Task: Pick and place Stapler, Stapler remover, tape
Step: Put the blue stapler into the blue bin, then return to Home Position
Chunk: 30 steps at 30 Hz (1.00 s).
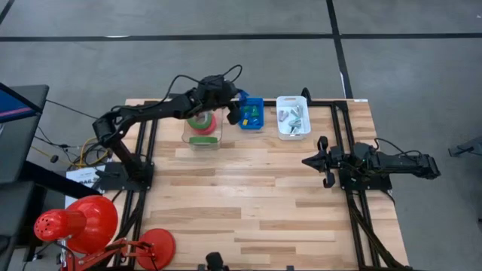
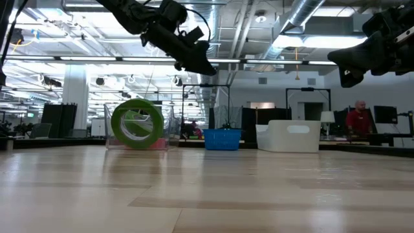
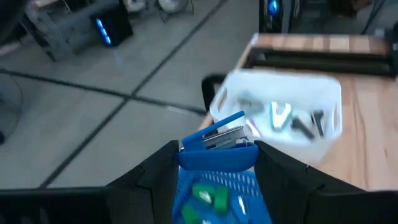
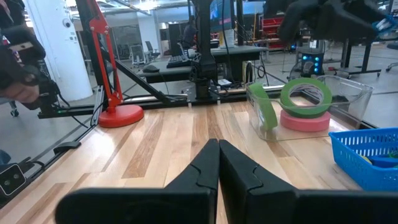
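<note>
The stapler, blue with a silver strip, shows clearly only in the left wrist view, pinched between the left gripper's fingers above the blue basket. Small green and silver items lie blurred in that basket. Past it the white bin holds silver and dark pieces too smeared to name.

From above, the left gripper hangs at the left edge of the blue basket, and the stapler itself is too small to make out there. The tape sits in a clear box just beside the basket: a green roll on a pink one, with green at the box's edge. The white bin stands to the basket's other side. The right gripper waits well apart over bare table.

At table height, one green roll stands on edge and hides the other rolls. The left gripper hangs high between the clear box and the blue basket.

In the right wrist view the right gripper's fingers are pressed together on nothing. The tape shows as a stacked pair with a third roll leaning.
</note>
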{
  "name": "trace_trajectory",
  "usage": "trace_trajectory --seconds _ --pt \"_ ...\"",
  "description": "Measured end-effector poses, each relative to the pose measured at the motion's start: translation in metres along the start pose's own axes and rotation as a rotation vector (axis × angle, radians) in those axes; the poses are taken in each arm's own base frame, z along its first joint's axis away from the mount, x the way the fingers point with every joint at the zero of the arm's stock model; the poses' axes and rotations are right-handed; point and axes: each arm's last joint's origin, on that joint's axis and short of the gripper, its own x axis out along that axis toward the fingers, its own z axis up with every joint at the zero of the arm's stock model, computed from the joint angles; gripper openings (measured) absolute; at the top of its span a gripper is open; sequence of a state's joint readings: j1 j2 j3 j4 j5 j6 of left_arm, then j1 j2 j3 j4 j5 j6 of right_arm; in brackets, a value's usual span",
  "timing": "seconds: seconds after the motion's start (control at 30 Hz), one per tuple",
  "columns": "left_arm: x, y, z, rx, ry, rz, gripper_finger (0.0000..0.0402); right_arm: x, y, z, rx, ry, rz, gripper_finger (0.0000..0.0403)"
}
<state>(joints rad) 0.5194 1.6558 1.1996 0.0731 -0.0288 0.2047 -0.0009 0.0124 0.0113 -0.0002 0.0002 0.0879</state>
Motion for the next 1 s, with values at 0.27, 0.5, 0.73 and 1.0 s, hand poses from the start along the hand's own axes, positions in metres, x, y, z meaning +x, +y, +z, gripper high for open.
trace_trajectory --seconds 0.27,0.5,0.73,1.0 --pt "0.021 -0.003 -0.011 -0.002 -0.017 0.004 0.018 0.0 0.0 0.0 0.0 0.0 0.0 0.0" --pt "0.045 -0.008 -0.031 -0.002 0.004 -0.001 0.018 0.0 0.0 0.0 0.0 0.0 0.0 0.0" --pt "0.059 -0.011 -0.047 0.001 0.052 -0.01 0.0191 0.0 0.0 0.0 0.0 0.0 0.0 0.0" --pt "0.06 -0.012 -0.048 -0.001 0.054 -0.011 0.0235 0.0 0.0 0.0 0.0 -0.001 0.0 0.0"
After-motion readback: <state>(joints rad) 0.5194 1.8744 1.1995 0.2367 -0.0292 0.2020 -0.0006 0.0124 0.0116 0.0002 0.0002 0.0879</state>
